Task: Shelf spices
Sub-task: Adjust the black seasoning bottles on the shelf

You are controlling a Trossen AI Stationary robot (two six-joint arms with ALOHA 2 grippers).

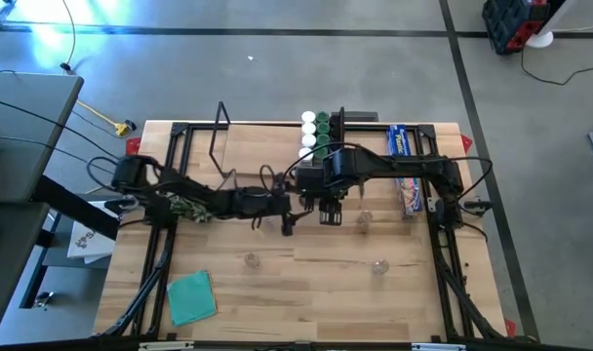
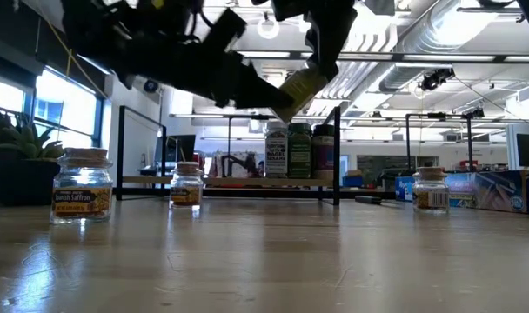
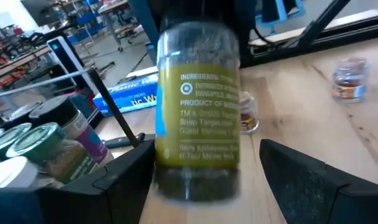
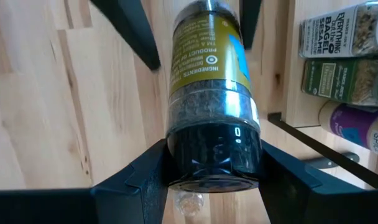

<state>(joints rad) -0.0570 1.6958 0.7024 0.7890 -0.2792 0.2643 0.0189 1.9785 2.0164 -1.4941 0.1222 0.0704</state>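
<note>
A spice jar with a yellow-green label [image 4: 204,56] hangs in the air between both grippers, just in front of the shelf [image 1: 277,146]. My right gripper [image 4: 214,165] is shut on its dark lid end. My left gripper [image 3: 201,177] is open, with a finger on either side of the jar's clear bottom end [image 3: 189,180]; a gap shows beside one finger, and whether the other touches cannot be told. Several jars [image 1: 316,135] stand on the shelf board beside one black wire frame [image 1: 340,122]. Three small jars [image 2: 82,187] [image 2: 186,185] [image 2: 431,187] stand upright on the table. My right gripper pinches the jar's dark lid [image 4: 207,149] between its two fingers [image 4: 139,180], which lie across the jar. It comes nearly straight from above. The jar [image 2: 299,87] is lifted clear of the table and tilted, its lid end up and its bottom end lower.
A long blue wrap box [image 1: 406,171] lies toward the table's right side. A green leafy bunch [image 1: 184,207] sits under the left arm, and a teal cloth [image 1: 191,295] lies near the front left corner. The shelf's second wire frame [image 1: 218,127] stands farther left.
</note>
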